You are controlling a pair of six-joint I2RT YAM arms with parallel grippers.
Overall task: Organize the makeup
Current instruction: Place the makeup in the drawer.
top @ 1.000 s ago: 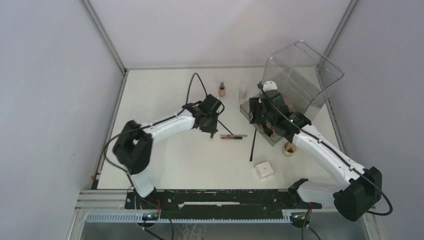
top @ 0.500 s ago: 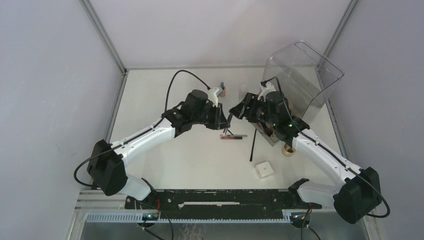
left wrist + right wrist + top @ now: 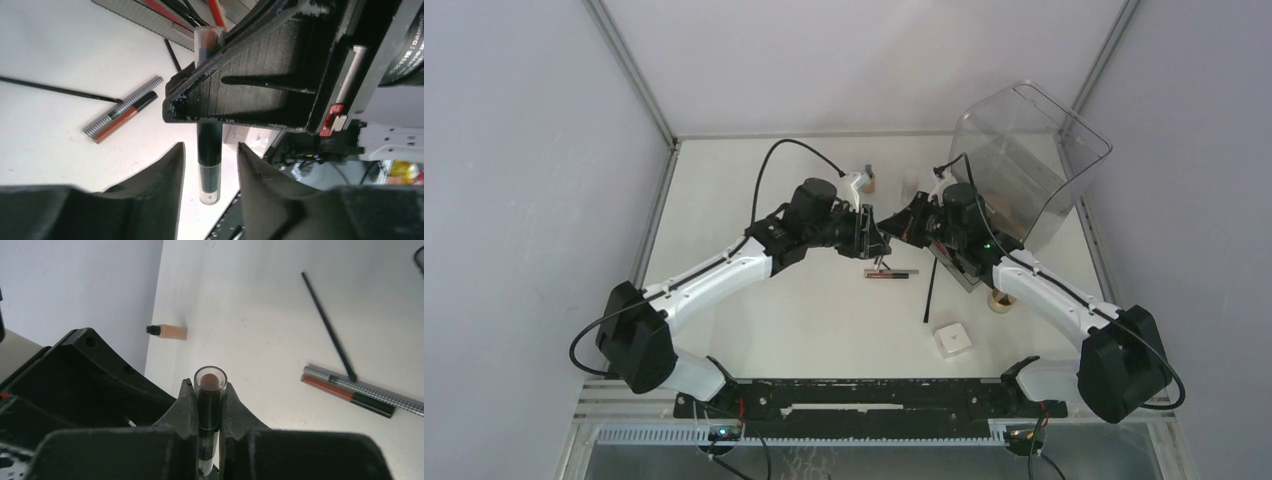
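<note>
A dark lip stick with a clear cap (image 3: 210, 382) stands between both grippers above the middle of the table. My right gripper (image 3: 210, 386) is shut on it, its fingers pressed against both sides. In the left wrist view the same lip stick (image 3: 209, 167) hangs between the fingers of my left gripper (image 3: 210, 148), which is open with a gap on each side. From above, the left gripper (image 3: 874, 231) and right gripper (image 3: 896, 227) meet nose to nose. On the table lie a red lip pencil beside a silver patterned stick (image 3: 891, 272) and a thin black brush (image 3: 930, 290).
A tan dark-capped bottle (image 3: 868, 180) stands at the back. A white box (image 3: 951, 340) and a round gold open jar lie at the front right. A grey tray (image 3: 961, 272) with red pencils sits before the big clear bin (image 3: 1024, 150).
The left arm lifted from the table and stretched right toward the right gripper. The right gripper swung left to meet it and shut on the lip stick, and the left jaws loosened.
</note>
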